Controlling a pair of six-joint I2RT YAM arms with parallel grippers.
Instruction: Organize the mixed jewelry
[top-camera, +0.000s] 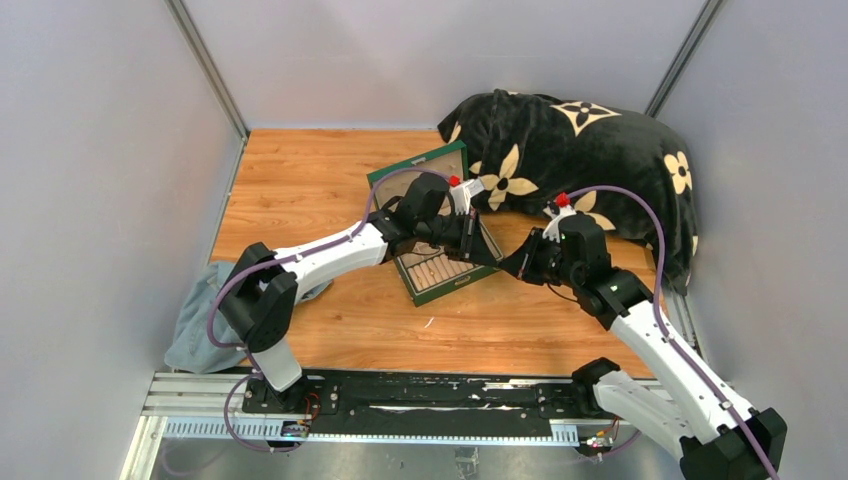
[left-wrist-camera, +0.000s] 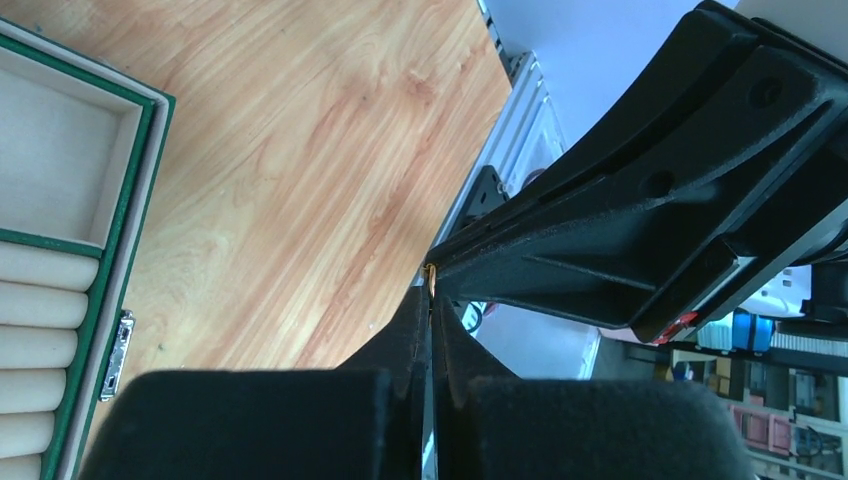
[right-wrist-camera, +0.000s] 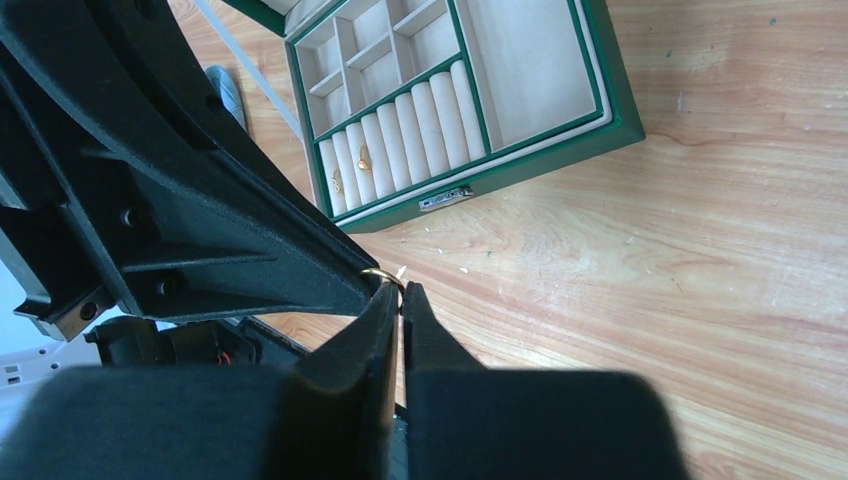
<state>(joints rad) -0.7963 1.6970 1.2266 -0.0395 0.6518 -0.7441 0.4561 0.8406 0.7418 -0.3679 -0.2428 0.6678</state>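
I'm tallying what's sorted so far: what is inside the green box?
Two small gold pieces sit between the padded rolls of the green box. The compartments in view look bare. Its far end is cut off, and the left arm covers that end from above.

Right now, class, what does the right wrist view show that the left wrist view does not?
Only right wrist: most of the green box's tray, with two gold pieces seated in its ring rolls. Only left wrist: cluttered shelving beyond the wooden table. Both: the small gold ring where the shut left gripper and right gripper meet, the box's clasp, that table.
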